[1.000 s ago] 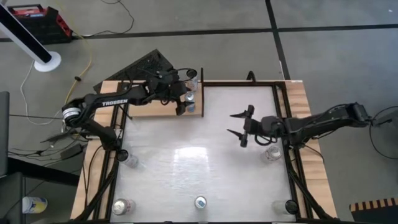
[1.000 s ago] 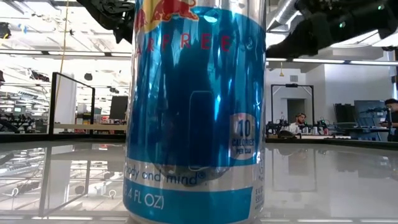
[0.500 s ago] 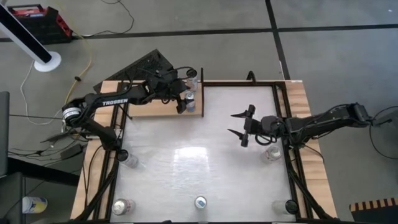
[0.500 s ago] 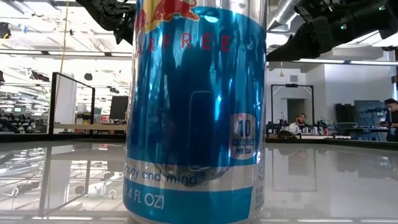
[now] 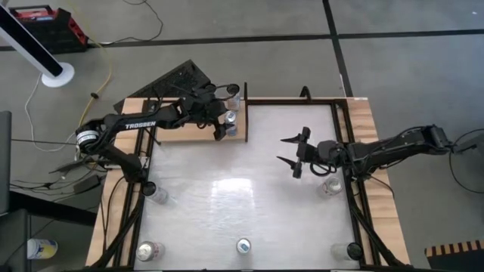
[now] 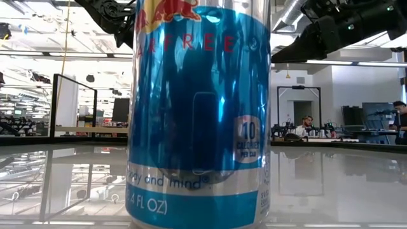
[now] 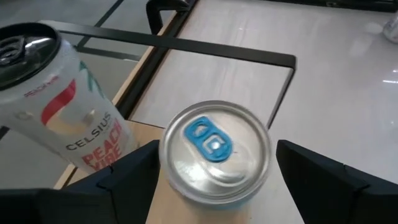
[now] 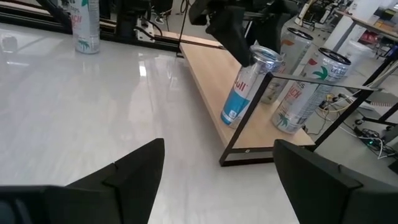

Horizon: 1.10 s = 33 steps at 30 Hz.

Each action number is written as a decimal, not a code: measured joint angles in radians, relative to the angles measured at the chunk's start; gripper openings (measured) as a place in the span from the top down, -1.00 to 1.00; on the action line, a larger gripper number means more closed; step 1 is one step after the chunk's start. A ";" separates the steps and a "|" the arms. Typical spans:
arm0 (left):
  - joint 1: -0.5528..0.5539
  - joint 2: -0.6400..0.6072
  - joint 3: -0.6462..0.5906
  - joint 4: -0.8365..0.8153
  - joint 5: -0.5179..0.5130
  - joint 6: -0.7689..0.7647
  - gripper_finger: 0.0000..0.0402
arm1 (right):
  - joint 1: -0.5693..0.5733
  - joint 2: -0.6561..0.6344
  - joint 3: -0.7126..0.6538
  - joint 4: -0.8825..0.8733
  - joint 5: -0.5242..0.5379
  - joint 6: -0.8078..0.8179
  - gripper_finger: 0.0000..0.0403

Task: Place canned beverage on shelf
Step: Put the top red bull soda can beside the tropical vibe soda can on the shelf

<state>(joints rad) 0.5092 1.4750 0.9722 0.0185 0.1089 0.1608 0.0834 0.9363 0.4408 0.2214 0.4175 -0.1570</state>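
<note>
A blue and silver can (image 5: 231,118) stands upright near the right end of the pale wooden shelf (image 5: 185,134) at the table's far left. My left gripper (image 5: 230,113) is open around the can's upper part, one finger on either side of it (image 7: 214,152). A white Celsius can (image 7: 56,106) stands on the shelf just beyond. My right gripper (image 5: 292,155) hangs open over the table's right half, with nothing between its fingers, facing the shelf (image 8: 205,68). My left gripper comes slanting down from the table's left at the can's top rim (image 7: 186,180). A thin gap shows between one finger (image 7: 323,177) and the can. The other finger (image 7: 134,177) lies right at the can's wall, and I cannot tell whether it touches. The can's base rests on the shelf.
Several more cans stand on the white table: one at the left (image 5: 159,194), one at the right (image 5: 330,185) and three along the near edge, the middle one (image 6: 200,114) filling the low view. A black frame (image 7: 249,53) borders the shelf's end.
My left gripper has rolled a little about its own line at the can, staying where it was. The can has kept its place on the shelf.
</note>
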 joint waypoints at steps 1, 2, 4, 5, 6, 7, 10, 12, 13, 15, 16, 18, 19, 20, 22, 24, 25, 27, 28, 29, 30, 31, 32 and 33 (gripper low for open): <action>-0.002 0.000 0.000 0.001 0.000 0.000 -0.52 | 0.000 0.000 0.000 0.000 0.000 0.003 -0.62; -0.005 0.000 0.000 0.002 0.000 0.000 -0.52 | 0.000 0.000 0.000 0.000 0.000 0.007 -0.62; -0.005 0.000 0.000 0.002 0.000 0.000 -0.52 | -0.001 0.000 0.000 0.000 0.000 0.009 -0.62; -0.005 0.000 0.000 0.002 0.000 -0.003 -0.52 | -0.001 0.000 0.000 0.000 0.000 0.010 -0.62; -0.006 0.000 0.000 0.002 -0.001 -0.012 -0.52 | -0.001 0.000 0.000 0.000 0.000 0.010 -0.62; -0.005 0.000 0.000 0.002 -0.004 -0.018 -0.52 | -0.001 0.000 0.000 0.000 0.000 0.010 -0.62; -0.005 0.000 -0.001 0.008 -0.019 -0.036 -0.52 | -0.001 0.000 0.000 0.000 0.000 0.010 -0.62; -0.005 0.000 -0.001 0.010 -0.026 -0.042 -0.52 | -0.001 0.000 0.000 0.000 0.000 0.010 -0.62; -0.005 0.000 -0.001 0.010 -0.029 -0.043 -0.52 | -0.001 0.000 0.000 0.000 0.000 0.010 -0.62; -0.005 0.000 -0.001 0.010 -0.028 -0.043 -0.51 | -0.001 0.000 0.000 0.000 0.000 0.010 -0.62; -0.005 0.000 -0.001 0.010 -0.029 -0.043 -0.50 | -0.001 0.000 0.000 0.000 0.000 0.010 -0.62; -0.005 0.000 -0.001 0.010 -0.029 -0.046 -0.45 | -0.001 0.000 0.000 0.000 0.000 0.010 -0.62; -0.005 0.000 -0.001 0.009 -0.028 -0.049 -0.42 | -0.001 0.000 0.000 0.000 0.000 0.010 -0.62; -0.005 0.000 -0.001 0.009 -0.029 -0.049 -0.37 | -0.001 0.000 0.000 0.000 0.000 0.010 -0.62; -0.005 0.000 -0.001 0.010 -0.028 -0.050 -0.26 | -0.001 0.000 0.000 0.000 0.000 0.010 -0.62; -0.005 0.000 -0.001 0.010 -0.029 -0.050 -0.15 | -0.001 0.000 0.000 0.000 0.000 0.010 -0.62; -0.005 0.000 -0.001 0.010 -0.029 -0.050 -0.11 | -0.001 0.000 0.000 0.000 0.000 0.010 -0.62; -0.005 0.000 -0.001 0.010 -0.030 -0.050 -0.09 | -0.001 0.000 0.000 0.000 0.000 0.010 -0.62; -0.005 0.000 -0.001 0.010 -0.035 -0.051 -0.09 | -0.001 0.000 0.000 0.000 0.000 0.010 -0.62; -0.006 0.000 -0.001 0.010 -0.044 -0.056 -0.09 | -0.001 0.000 0.000 -0.001 0.000 0.010 -0.62; -0.006 -0.002 -0.001 0.009 -0.055 -0.064 -0.09 | -0.001 0.000 0.000 -0.002 0.000 0.010 -0.62; -0.006 -0.004 -0.001 0.005 -0.064 -0.071 -0.10 | -0.001 0.000 0.000 -0.002 0.000 0.010 -0.62; -0.006 -0.009 -0.002 -0.002 -0.071 -0.076 -0.12 | -0.001 0.000 0.000 -0.002 0.000 0.010 -0.62; -0.006 -0.014 -0.002 -0.010 -0.075 -0.078 -0.14 | -0.001 0.000 0.000 -0.003 0.000 0.009 -0.62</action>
<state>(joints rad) 0.5034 1.4610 0.9703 0.0090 0.0341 0.0824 0.0826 0.9367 0.4408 0.2188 0.4171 -0.1478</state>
